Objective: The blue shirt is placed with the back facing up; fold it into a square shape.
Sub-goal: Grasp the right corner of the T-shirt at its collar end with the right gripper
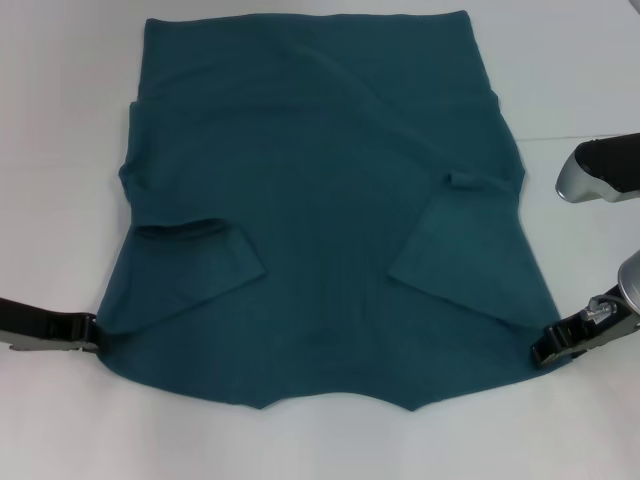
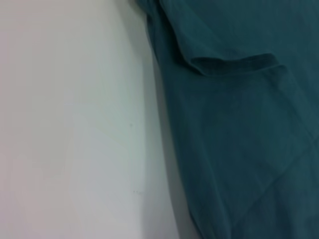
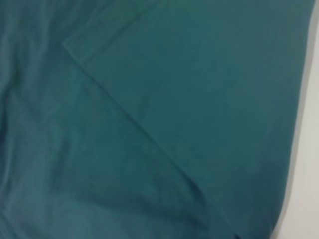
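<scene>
Nearest my body, the blue shirt point(image 1: 320, 240) lies flat on the white table point(image 1: 60, 120), its scalloped near edge toward me and both sleeves already folded inward over the back. My left gripper point(image 1: 92, 320) sits at the shirt's near left corner and my right gripper point(image 1: 538, 345) at the near right corner, each touching the cloth edge. My left fingers are clenched on the fabric, most likely. Whether my right ones are clenched on it or released I cannot tell; their tips are hidden at the hem. I judge the sleeve folds done and the lengthwise fold in hand: both corners need lifting together and carrying away from me. Farther off, the far edge already shows a doubled band, so my corners should land squarely on it, level with each other.
</scene>
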### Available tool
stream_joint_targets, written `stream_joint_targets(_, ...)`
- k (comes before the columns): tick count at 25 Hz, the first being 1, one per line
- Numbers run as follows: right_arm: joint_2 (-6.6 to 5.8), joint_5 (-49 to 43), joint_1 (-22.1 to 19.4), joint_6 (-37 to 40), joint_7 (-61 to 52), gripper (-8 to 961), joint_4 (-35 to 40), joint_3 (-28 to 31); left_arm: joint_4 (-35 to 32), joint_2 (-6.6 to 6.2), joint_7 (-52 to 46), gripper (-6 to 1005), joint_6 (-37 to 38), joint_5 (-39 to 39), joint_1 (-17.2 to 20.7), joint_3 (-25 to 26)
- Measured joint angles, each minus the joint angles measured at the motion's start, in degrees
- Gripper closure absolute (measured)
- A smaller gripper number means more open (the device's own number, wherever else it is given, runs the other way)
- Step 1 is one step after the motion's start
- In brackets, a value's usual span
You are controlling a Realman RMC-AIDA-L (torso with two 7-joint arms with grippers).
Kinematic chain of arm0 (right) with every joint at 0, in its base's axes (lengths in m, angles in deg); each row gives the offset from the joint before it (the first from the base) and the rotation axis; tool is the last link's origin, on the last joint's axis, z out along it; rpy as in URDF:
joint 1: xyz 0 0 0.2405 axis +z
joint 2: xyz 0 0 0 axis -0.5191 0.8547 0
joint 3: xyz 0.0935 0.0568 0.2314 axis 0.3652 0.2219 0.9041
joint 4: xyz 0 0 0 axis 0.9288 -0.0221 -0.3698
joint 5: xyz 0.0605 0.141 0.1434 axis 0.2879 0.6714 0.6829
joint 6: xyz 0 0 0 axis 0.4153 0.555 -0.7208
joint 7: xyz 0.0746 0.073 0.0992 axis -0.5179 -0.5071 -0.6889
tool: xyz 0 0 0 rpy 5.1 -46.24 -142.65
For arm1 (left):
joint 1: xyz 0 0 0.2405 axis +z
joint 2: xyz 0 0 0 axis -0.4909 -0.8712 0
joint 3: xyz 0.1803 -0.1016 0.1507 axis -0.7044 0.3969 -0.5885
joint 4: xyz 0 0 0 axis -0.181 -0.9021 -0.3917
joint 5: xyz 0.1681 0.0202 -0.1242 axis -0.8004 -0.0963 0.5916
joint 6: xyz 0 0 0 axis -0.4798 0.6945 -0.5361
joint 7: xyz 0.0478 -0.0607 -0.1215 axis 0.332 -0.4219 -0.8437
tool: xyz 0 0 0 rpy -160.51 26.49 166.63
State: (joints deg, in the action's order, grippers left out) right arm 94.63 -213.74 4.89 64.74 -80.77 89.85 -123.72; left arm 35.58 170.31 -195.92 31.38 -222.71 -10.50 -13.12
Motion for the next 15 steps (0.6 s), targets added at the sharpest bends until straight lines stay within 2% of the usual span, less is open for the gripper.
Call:
stream_joint_targets(4, 0.04, 0.6, 0.1, -0.2, 0.9, 534, -0.2, -0.2, 0.0, 0.0, 0.1, 976, 0.1, 0.0, 0.0, 0.0)
stream_joint_targets(15, -0.03, 1.6, 1.1, -0.1, 1.9, 771, -0.2, -0.2, -0.1, 0.0, 0.2, 976, 0.4, 0.1, -0.1, 0.0)
